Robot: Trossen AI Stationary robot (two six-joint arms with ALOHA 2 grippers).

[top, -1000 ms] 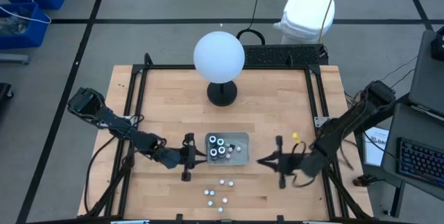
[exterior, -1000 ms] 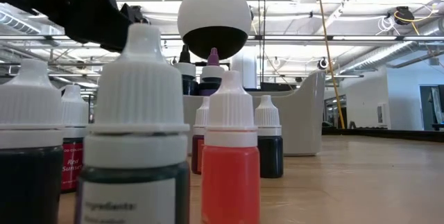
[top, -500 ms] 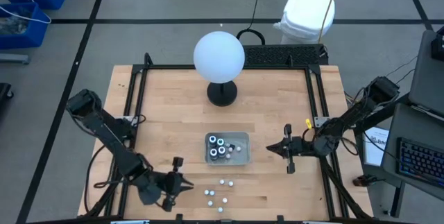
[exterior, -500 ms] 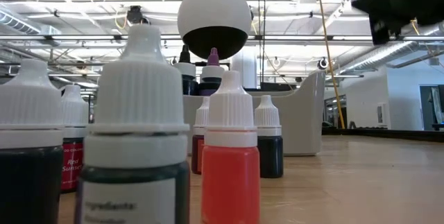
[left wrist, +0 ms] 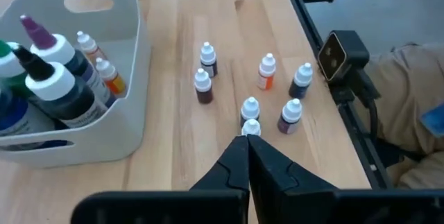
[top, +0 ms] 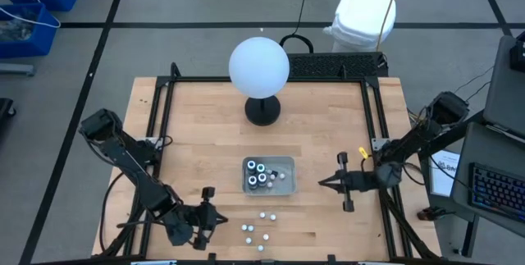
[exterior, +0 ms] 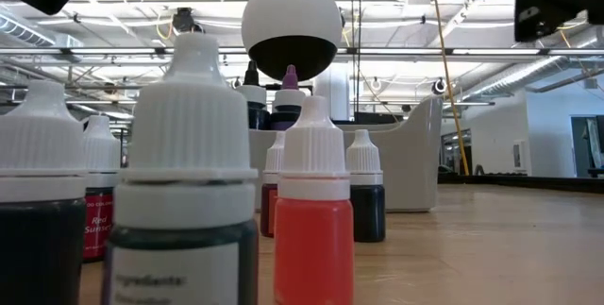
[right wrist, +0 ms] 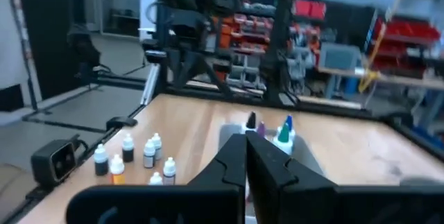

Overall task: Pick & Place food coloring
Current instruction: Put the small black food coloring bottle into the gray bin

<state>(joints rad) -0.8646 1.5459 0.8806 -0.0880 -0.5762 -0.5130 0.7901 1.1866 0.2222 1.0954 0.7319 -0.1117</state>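
Seven small bottles: loose food coloring (left wrist: 251,106) stands on the bare wood near the table's front edge, clear of the bin.
Bottles in bin: the larger dark ones (top: 259,173), plus a couple of small ones, already sit inside the grey bin (top: 285,164).
My left claw (top: 215,218): just beside the loose cluster on its left, fingers pressed together, nothing between them.
Change, left: a second ago this claw was up at the bin with fingers partly apart; it has since swung down to the front and closed empty.
My right claw (top: 321,183): to the right of the bin, closed, carrying nothing.
Change, right: it has backed slightly away from the bin.
Reading: one delivery looks finished; I judge the loose cluster comes next.
Requirement: my left fingers must reopen before any pick.
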